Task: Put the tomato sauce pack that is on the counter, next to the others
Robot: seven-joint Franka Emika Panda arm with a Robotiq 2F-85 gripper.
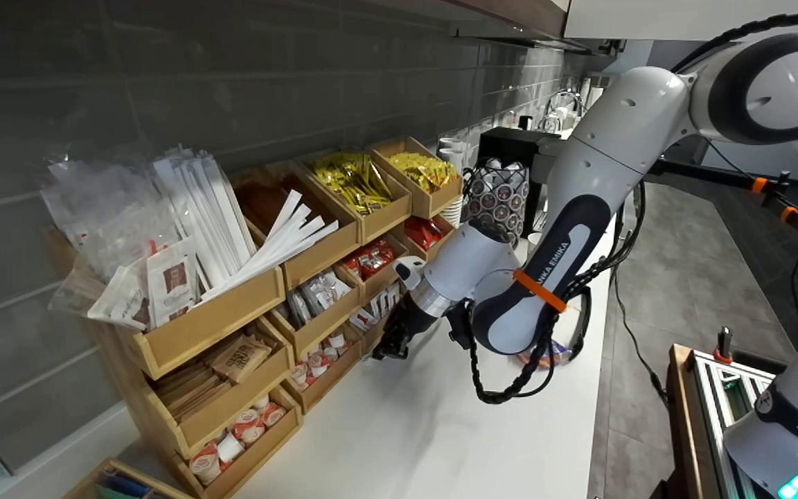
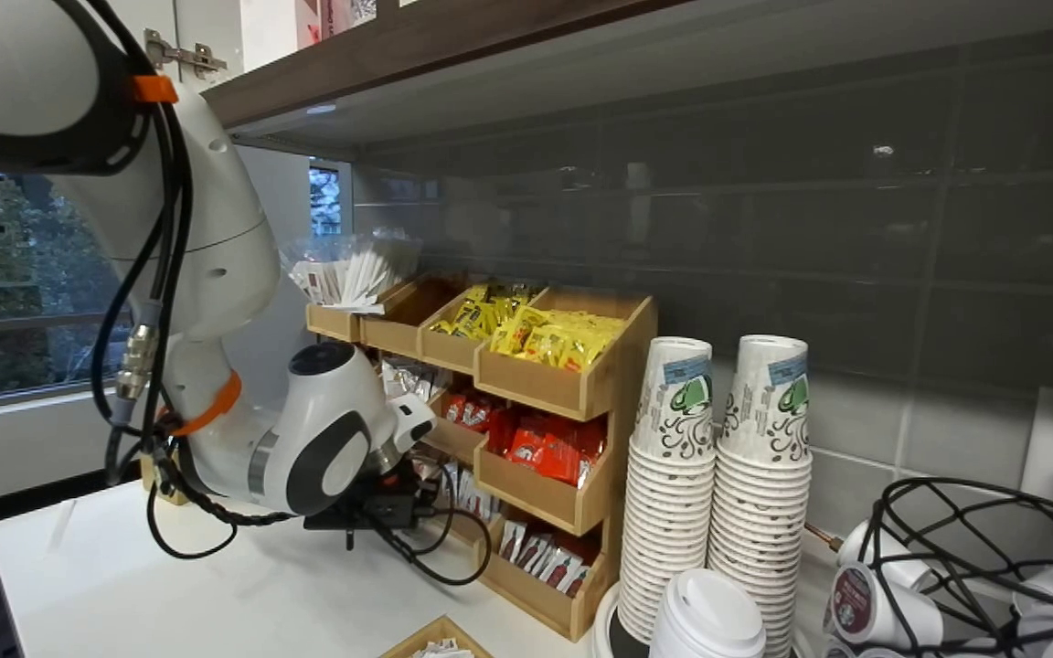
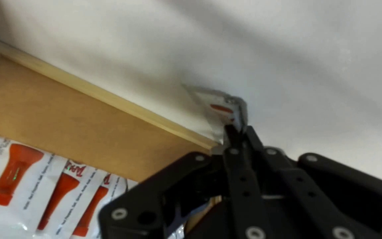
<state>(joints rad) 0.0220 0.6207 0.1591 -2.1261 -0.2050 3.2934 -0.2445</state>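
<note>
Pinching the tomato sauce pack [image 3: 223, 108] near one edge in the narrowed gripper [image 3: 240, 130], on or above the counter [image 3: 310, 109] (hard to tell which), just outside the wooden rim [image 3: 111, 98]; likely to need lifting across, towards the others [image 3: 45, 192] inside.

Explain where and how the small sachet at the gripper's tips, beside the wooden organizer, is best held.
Probably pinch the sachet from above, fingers on both faces of the edge they meet: it is thin, and that edge looks bent up, while the wooden organizer's rim runs close by, leaving less room on that side.
</note>
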